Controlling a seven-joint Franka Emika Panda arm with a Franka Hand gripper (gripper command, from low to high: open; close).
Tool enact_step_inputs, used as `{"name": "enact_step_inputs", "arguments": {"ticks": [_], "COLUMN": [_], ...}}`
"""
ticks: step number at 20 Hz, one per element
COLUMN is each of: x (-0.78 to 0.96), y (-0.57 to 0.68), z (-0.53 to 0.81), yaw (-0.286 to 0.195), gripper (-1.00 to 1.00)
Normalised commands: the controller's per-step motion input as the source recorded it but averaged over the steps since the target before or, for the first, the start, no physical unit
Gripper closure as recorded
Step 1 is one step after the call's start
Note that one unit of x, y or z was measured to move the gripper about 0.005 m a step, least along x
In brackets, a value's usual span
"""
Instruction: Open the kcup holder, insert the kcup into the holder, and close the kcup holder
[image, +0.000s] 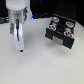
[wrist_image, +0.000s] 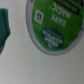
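One arm, one pincer (image: 20, 50), reaching down to the white counter (image: 45, 62) on the exterior view's left. Its tip is at or just above the surface; too blurred to tell how far the jaws are apart or whether they hold anything.

One holder (image: 62, 28), black, on the exterior view's right, well apart from the pincer. Its drawer is pulled out toward the camera, with a pale handle (image: 60, 43) at the front edge. About four pods (image: 61, 27) show in the slots, with reddish and bluish lids; exact count is unclear at this size.

One kcup (wrist_image: 52, 25) in the wrist view, green lid up, "DARK MAGIC" printed on it, lying on the counter close under the camera. One blurred green shape (wrist_image: 4, 27) at that picture's edge; can't tell what it is.
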Motion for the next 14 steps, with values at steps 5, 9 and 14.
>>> {"name": "enact_step_inputs", "arguments": {"ticks": [5,9,14], "x": [-0.05,-0.05,0.01], "y": [-0.02,0.01,-0.01], "z": [-0.11,0.00,0.00], "yaw": [-0.108,-0.081,-0.009], "gripper": [-1.00,1.00,1.00]}}
